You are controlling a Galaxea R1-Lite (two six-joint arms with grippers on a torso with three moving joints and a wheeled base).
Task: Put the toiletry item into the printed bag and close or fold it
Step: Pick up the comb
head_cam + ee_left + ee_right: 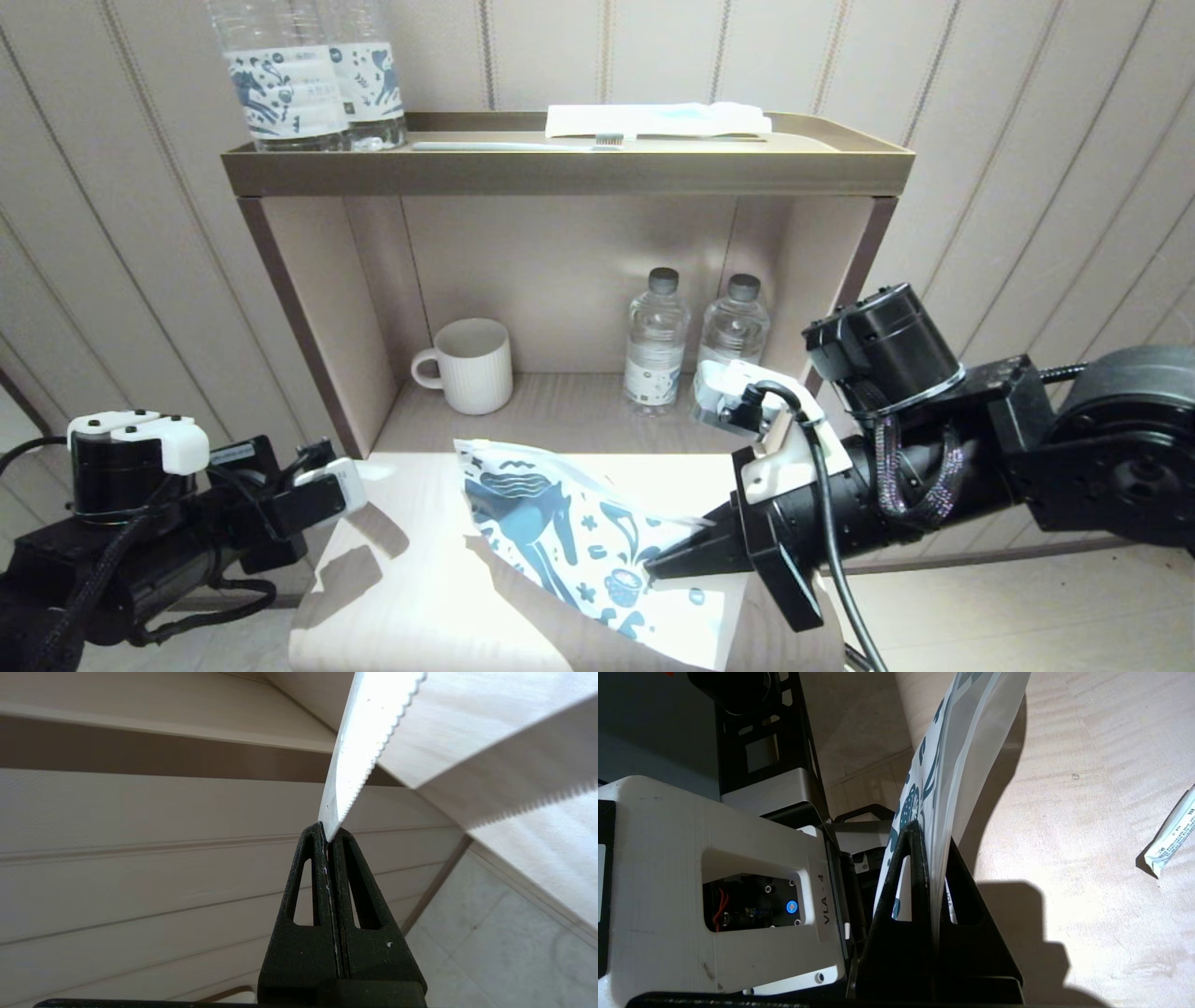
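Observation:
The printed bag point(560, 532), white with a dark blue horse and small motifs, stands tilted up off the pale table point(401, 597). My right gripper point(653, 565) is shut on its lower right edge, and the bag's film point(966, 742) runs up from between the black fingers point(933, 835). My left arm point(233, 523) sits low at the table's left edge. Its gripper point(329, 833) is shut on a corner of a flat white packet point(359, 732), whose zigzag edge runs along one side. I cannot pick out this packet in the head view.
The top shelf point(560, 173) carries two horse-label bottles point(308, 84), a pale toothbrush point(523, 146) and a white packet point(653, 119). The lower shelf holds a white mug point(467, 366) and two small bottles point(658, 341). A small white sachet point(1169, 835) lies on the table.

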